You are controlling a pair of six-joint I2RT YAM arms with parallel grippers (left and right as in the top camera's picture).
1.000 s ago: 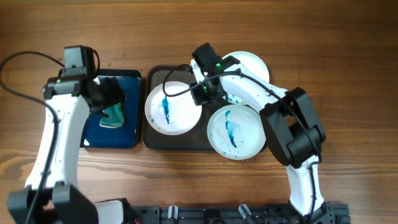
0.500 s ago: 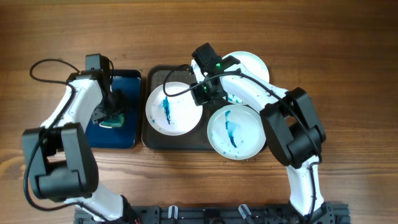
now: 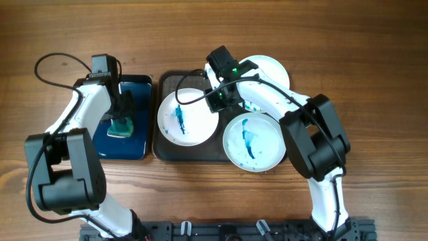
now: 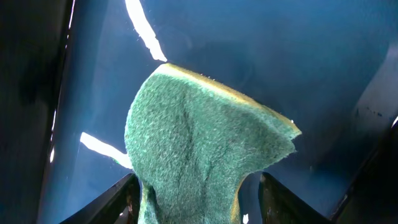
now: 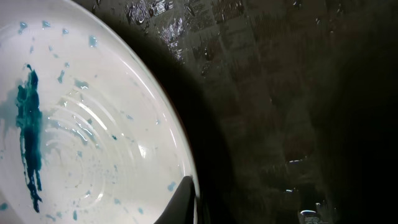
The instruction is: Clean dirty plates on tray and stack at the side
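Three white plates with teal smears show in the overhead view. The left plate (image 3: 186, 118) lies on the dark tray (image 3: 200, 153). The front plate (image 3: 253, 142) overhangs the tray's front edge. The back plate (image 3: 269, 72) is partly hidden by my right arm. My right gripper (image 3: 216, 101) is shut on the left plate's right rim. The right wrist view shows one finger (image 5: 188, 200) over that plate's (image 5: 81, 137) edge, with wet dark tray (image 5: 280, 93) beside it. My left gripper (image 3: 121, 118) is closing on a green sponge (image 3: 124, 127), which fills the left wrist view (image 4: 199, 143) between the fingers (image 4: 199, 202).
A smaller dark blue tray (image 3: 137, 148) lies left of the dark tray, and the sponge rests on it (image 4: 261, 50). Bare wooden table lies behind, in front and on the far right. Cables loop over both arms.
My left arm swung in and its gripper came down onto the sponge on the blue tray. The right arm and the plates have not moved.
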